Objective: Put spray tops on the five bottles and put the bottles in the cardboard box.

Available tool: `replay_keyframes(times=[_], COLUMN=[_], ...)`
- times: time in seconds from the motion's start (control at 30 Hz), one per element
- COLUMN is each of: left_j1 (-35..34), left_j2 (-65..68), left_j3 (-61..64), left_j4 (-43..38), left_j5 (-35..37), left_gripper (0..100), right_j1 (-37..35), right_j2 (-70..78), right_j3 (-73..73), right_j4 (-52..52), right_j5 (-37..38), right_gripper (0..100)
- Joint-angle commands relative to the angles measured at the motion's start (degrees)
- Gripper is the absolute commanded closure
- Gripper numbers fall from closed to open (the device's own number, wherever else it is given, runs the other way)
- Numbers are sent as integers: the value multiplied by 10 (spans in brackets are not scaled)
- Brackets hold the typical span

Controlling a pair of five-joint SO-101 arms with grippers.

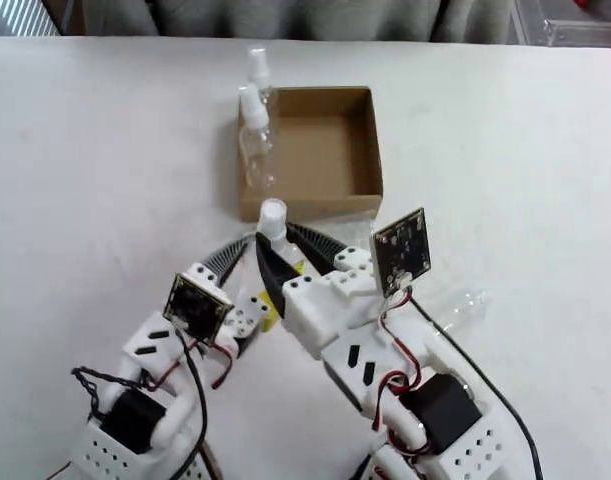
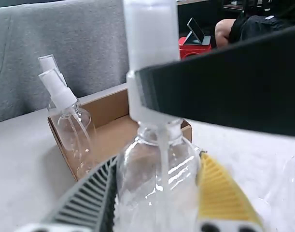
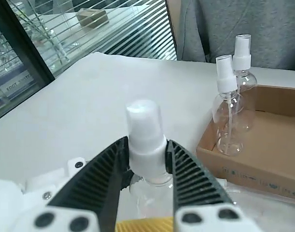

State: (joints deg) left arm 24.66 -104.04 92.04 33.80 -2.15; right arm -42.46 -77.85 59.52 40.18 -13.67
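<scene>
1. Clear plastic bottle is upright just near of the cardboard box, its body clamped by the left gripper. The right gripper pinches its white spray top.
2. An off-axis push or twist could seat the top crooked, or spin the smooth bottle in the left grasp.
3. The right arm lies beside a bare bottle on its side at the right; a swing could roll it away.
4. Both arms stretch from the near edge and meet at the box's near wall. Two topped bottles stand in its left side.

The bottle is clear, glossy plastic, its spray top smooth white plastic. The box is matt brown cardboard, the table matt white. The right claw is ribbed black plastic.
</scene>
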Motion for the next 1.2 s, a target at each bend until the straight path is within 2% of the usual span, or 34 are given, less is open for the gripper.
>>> replay_keyframes(times=[0.0,0.13,0.6,0.77,0.87,1.03,1.17], left_j1=[1,1,1,1,7,-11,-41], left_j2=[-8,-8,-8,-8,-7,-7,-7], left_j3=[-8,-7,-2,12,16,21,22], left_j4=[-18,-19,-18,-18,-18,-19,-19], left_j5=[-4,-4,-4,-4,-3,-3,-3], left_gripper=[980,980,980,980,980,980,980], right_j1=[-17,-17,-16,-15,23,145,188], right_j2=[-5,-5,0,0,-6,-39,-115], right_j3=[-6,-10,-106,-105,-108,-107,-105], right_j4=[6,6,62,49,80,140,148], right_j5=[10,10,11,66,81,83,79], right_gripper=[925,851,846,846,846,851,851])
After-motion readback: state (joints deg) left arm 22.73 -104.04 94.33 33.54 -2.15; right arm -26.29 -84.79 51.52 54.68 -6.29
